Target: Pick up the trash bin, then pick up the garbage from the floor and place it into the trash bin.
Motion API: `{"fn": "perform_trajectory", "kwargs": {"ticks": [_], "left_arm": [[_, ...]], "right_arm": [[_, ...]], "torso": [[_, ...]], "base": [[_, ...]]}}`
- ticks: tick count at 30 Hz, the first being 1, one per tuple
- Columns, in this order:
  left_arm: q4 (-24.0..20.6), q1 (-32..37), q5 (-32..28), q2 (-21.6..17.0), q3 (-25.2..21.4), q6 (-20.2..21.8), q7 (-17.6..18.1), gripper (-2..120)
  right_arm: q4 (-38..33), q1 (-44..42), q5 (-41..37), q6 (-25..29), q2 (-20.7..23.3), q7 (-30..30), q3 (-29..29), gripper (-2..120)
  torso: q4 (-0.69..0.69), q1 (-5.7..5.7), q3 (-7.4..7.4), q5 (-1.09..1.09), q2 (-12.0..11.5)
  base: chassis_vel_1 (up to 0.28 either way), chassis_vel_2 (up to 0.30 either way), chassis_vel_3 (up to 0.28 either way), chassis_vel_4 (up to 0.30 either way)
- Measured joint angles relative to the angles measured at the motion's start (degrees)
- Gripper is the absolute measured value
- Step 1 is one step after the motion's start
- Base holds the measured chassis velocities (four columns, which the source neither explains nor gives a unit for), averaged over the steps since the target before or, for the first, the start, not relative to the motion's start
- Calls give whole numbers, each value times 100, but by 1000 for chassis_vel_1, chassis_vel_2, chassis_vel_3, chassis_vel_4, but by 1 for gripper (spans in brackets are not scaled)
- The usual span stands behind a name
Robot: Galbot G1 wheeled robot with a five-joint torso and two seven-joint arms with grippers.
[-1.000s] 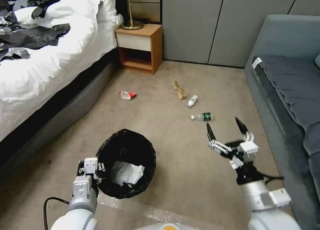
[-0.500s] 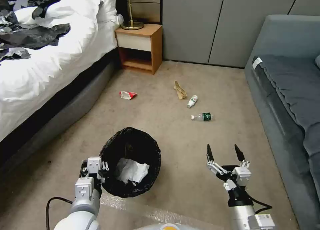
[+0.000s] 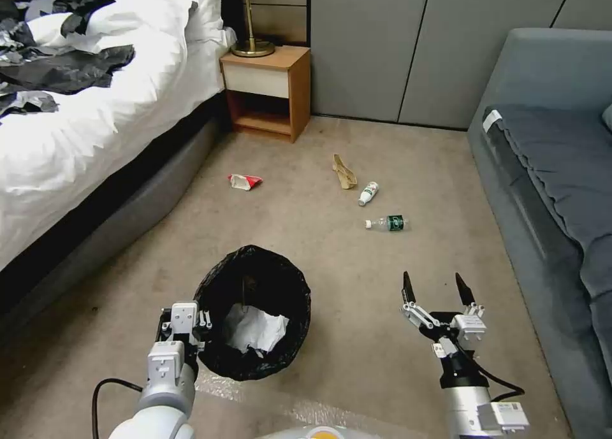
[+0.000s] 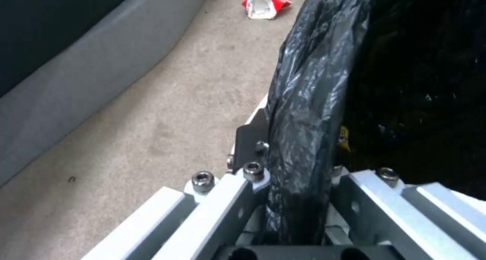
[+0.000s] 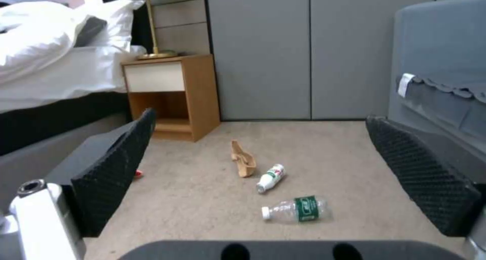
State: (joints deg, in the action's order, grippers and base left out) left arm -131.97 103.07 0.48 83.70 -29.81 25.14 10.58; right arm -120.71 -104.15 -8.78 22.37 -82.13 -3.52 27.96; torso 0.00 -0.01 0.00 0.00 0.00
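The trash bin [image 3: 255, 280], lined with a black bag, hangs low at the front left with white tissue [image 3: 255, 329] inside. My left gripper [image 3: 194, 321] is shut on its left rim; the left wrist view shows the liner [image 4: 303, 100] pinched between the jaws of my left gripper [image 4: 299, 172]. My right gripper [image 3: 433, 287] stands open above bare carpet at the front right. Farther out on the floor lies the garbage: a clear bottle [image 3: 387, 223] with a green label, a white bottle [image 3: 368, 193], a tan strip [image 3: 343, 172] and a red-white packet [image 3: 245, 181].
A bed [image 3: 76, 127] with black and silver sheets on it runs along the left. A wooden nightstand [image 3: 268, 88] with a lamp base stands at the back. A grey sofa [image 3: 554, 171] lines the right side. Open carpet lies between them.
My right gripper has pulled back toward me and lower, still open. The bin and my left gripper have shifted slightly to the right.
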Motion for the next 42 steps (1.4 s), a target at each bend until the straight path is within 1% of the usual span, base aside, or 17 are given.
{"fn": "perform_trajectory", "kwargs": {"ticks": [18,42], "left_arm": [[5,29,-2,-34,-10,-29,1,2],[34,5,-6,-39,-19,-18,12,2]], "right_arm": [[-34,16,-44,-13,38,15,80,100],[-37,72,-102,-63,102,38,119,100]], "torso": [[-1,1,0,0,0],[0,1,0,1,0]], "base": [[-131,130,137,-135],[-125,122,128,-123]]}}
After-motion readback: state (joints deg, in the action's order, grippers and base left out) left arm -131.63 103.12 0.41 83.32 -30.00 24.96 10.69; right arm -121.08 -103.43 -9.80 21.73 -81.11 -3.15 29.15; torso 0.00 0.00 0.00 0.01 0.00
